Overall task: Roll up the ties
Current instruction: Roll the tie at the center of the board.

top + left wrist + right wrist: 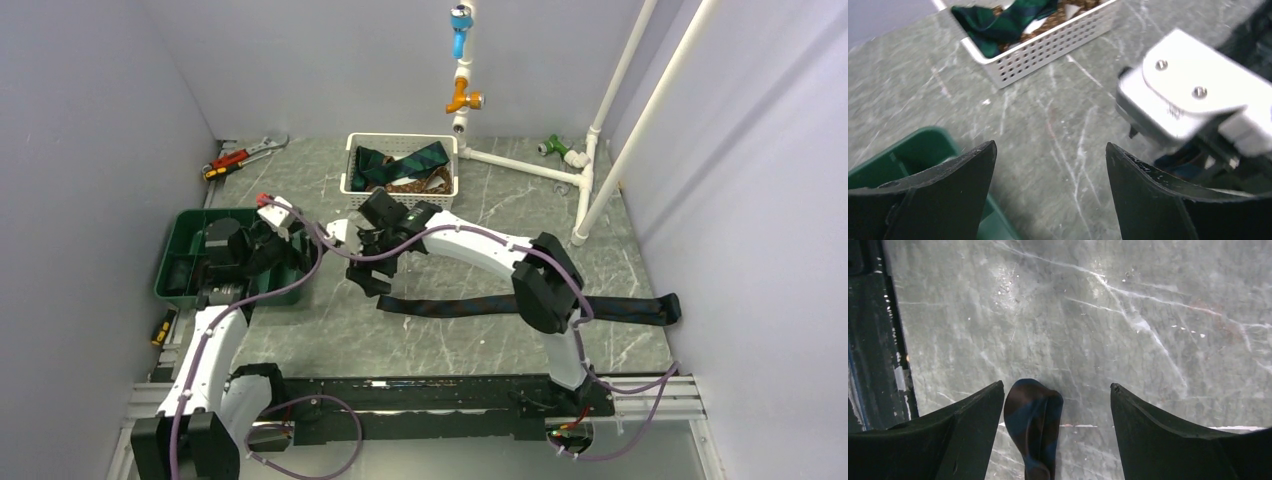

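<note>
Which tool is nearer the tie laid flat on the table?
Right. The right tool hangs open over one end of the tie, which lies between its fingers; the left tool is off to the side by the green bin.

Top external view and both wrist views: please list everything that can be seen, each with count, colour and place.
tie on the table: one, dark striped, stretched flat across the near middle
ties in the basket: at least two, green-navy and brown; exact count unclear
basket: one, white, perforated, far middle
bin: one, green, left side
wrench: one, silver, red-handled, far left corner
small tool: one, yellow-black, left edge
pipe frame: one, white, with blue, orange and green valves, far right
table: one, grey-green marble pattern
left gripper: open, by the bin
right gripper: open, over the tie's left end
</note>
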